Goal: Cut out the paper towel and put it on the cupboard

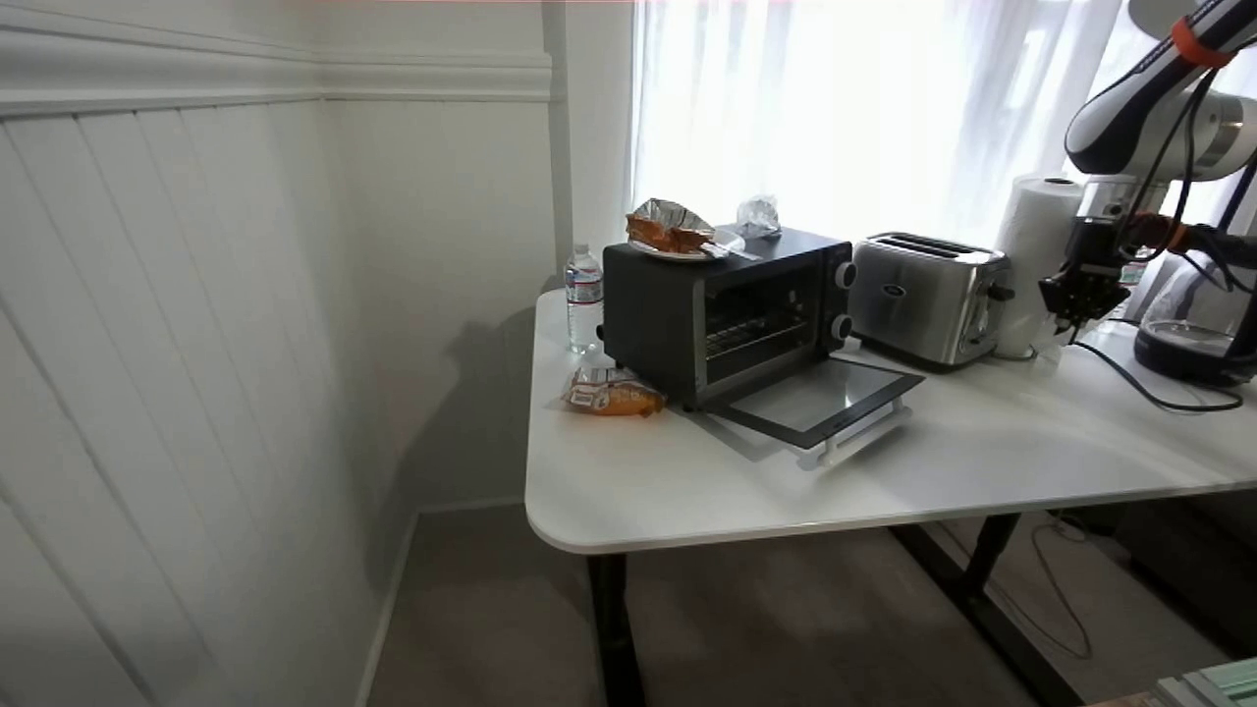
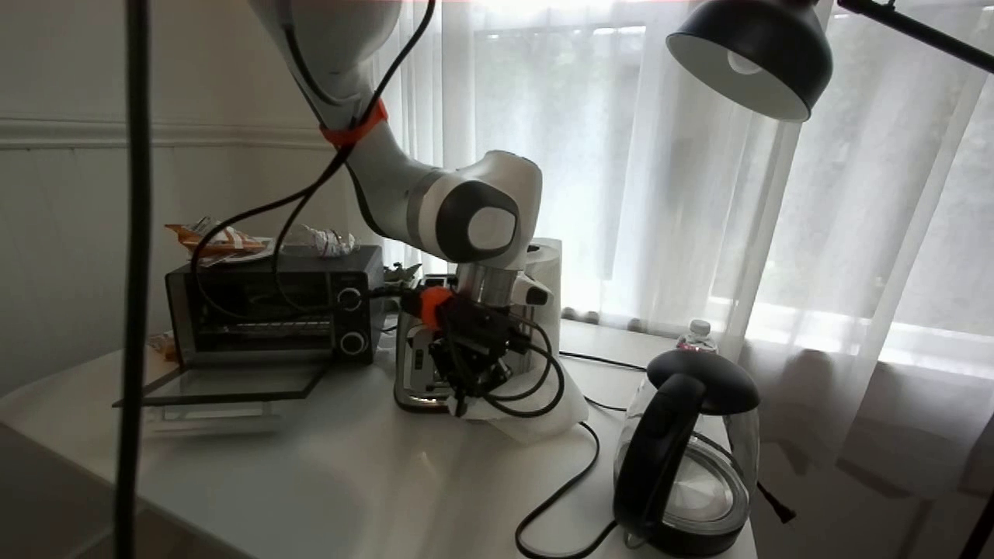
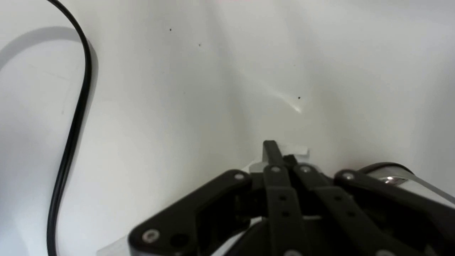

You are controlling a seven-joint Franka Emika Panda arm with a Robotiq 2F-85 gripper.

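The claw [image 3: 280,151] is clenched, its fingers [image 3: 282,206] together. White paper shows at the tips, so it is judged to grip the edge of the sheet [image 2: 542,419]. The roll [image 1: 1036,245] stands upright, long axis vertical, on the white tabletop [image 1: 982,462], near the edge along the curtains [image 1: 835,128] and between the toaster [image 1: 923,299] and the kettle [image 2: 691,466]. Taken from the claw, the roll lies toward the curtain-side edge and slightly toward the tabletop end at the panelled wall [image 1: 196,344]. The sheet extends from the claw back toward the roll. Direct the separating pull away from the roll, toward the front edge, opposite the curtains; an upward or abrupt pull could tip it.

Not verifiable: whether the sheet is detached, because the arm [image 2: 388,186] and claw cover part of the roll in both exterior views; whether the sheet's lower border touches the tabletop; how much paper lies between the fingers. In both exterior views, white paper blends with the white surface. The wrist view shows only pale fragments of paper around the claw.
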